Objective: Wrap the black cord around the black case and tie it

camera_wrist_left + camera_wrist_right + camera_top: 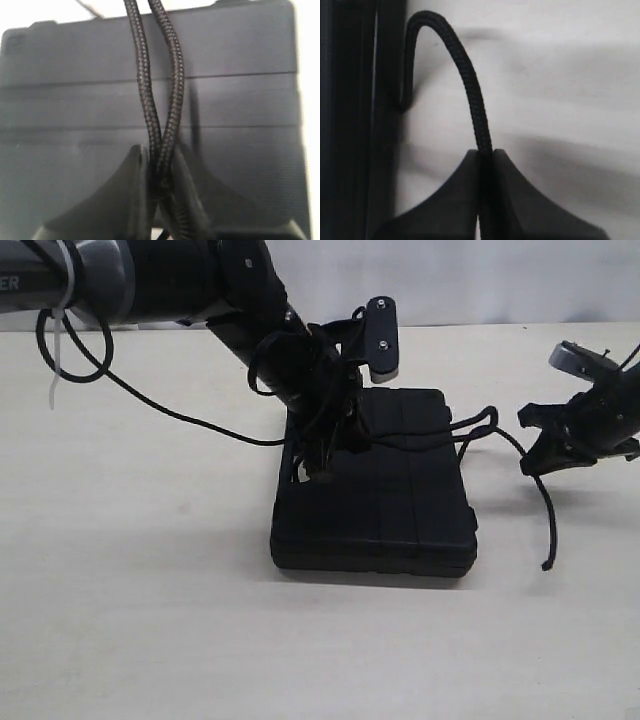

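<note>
Over the left part of the black case [380, 495] my left arm slants down from the upper left of the exterior view, wrist bent so the left claw [322, 455] points down at the lid. Up close, that claw [159, 167] is nipped tight on two strands of the black cord [150, 90] lying side by side. They run away from my fingers [131, 185] across the ribbed lid and off its far edge.

The case itself lies flat on the desk [150, 620], about mid-frame in the exterior view.

My right arm comes in from the right edge of that view, hanging over bare desk just beside the case and not touching it. The right claw [535, 440] faces left toward the case. From the wrist view it's closed all the way on one strand of the cord [465, 75], which arches up out of the fingers [510, 180] and curves down beside the case's edge [350, 125].

Back in the exterior view, the cord [470, 430] crosses the lid from my left claw, bunches in a small loop at the case's upper right corner, then reaches my right claw. One loose tail drops toward the lower right and its end sits on the desk.
</note>
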### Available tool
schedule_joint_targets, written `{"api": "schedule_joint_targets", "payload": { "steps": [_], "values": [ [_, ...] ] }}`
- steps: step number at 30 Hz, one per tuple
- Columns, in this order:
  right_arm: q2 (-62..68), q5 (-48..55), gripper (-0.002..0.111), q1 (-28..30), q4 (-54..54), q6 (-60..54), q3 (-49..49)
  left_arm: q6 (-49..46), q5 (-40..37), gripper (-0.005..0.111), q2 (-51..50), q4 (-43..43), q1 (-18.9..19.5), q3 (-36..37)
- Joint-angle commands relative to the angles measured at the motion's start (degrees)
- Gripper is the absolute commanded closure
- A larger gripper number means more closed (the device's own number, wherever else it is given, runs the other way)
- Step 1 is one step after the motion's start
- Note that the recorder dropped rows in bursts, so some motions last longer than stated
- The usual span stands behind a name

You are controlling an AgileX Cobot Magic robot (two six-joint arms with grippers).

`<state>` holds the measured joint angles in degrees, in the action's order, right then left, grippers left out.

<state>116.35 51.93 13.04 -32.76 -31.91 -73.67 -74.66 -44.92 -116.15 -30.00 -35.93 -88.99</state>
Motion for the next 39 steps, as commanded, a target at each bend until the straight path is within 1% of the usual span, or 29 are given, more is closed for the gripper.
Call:
{"api": "schedule_joint_targets", "payload": {
  "steps": [1, 3, 5, 7, 10, 13, 16, 19, 21, 23, 35, 39],
  "values": [
    [-0.23, -4.51, 0.104, 0.61, -3.39, 1.77, -0.29, -8.77, -2.94, 0.107, 0.56, -6.73, -0.11, -0.29],
    [-0.23, -7.3, 0.104, 1.09, -4.88, 3.04, -0.29, -13.8, -4.6, 0.107, 0.56, -9.91, -0.18, -0.29],
    [-0.13, -9.39, 0.104, 1.98, -8.16, 3.21, -0.29, -16.83, -5.63, 0.107, 0.56, -10.45, -0.33, -0.29],
    [0.17, -9.25, 0.104, 2.99, -12.59, 2.19, -0.78, -19.52, -6.22, 0.107, 0.56, -10.11, -0.44, -0.29],
    [1.31, -5.23, 0.104, 3.56, -15.95, 0.15, -3.34, -24.03, -8.78, 0.107, 0.56, -9.72, -0.44, -0.29],
    [1.86, -2.39, 0.104, 3.42, -16.41, -0.31, -5.11, -24.97, -10.18, 0.107, 0.46, -9.72, -0.44, -0.29],
    [1.86, 0.27, 0.104, 2.94, -19.66, -2.6, -6.42, -25.96, -12.04, 0.107, -0.56, -9.48, -0.44, -0.29],
    [1.86, 5.66, 0.104, 2.8, -23.8, -4.98, -8.45, -28.98, -10.99, 0.107, -1.98, -9.77, -0.55, -0.29],
    [1.86, 9.0, 0.104, 2.57, -23.96, -5.11, -9.29, -28.49, -6.24, 0.107, -2.13, -9.87, -0.79, -0.29],
    [1.86, 10.33, 0.104, 2.17, -22.78, -5.11, -9.55, -27.29, -4.22, 0.107, -2.13, -9.87, -0.79, -0.29],
    [1.86, 12.8, 0.104, 0.25, -21.38, -4.95, -9.55, -27.05, -2.72, 0.107, -2.23, -10.17, -0.79, -0.29],
    [1.86, 13.21, 0.104, 0.17, -21.38, -5.28, -9.55, -24.3, -3.54, 0.107, -2.23, -8.44, -0.79, -0.29]
  ]
}}
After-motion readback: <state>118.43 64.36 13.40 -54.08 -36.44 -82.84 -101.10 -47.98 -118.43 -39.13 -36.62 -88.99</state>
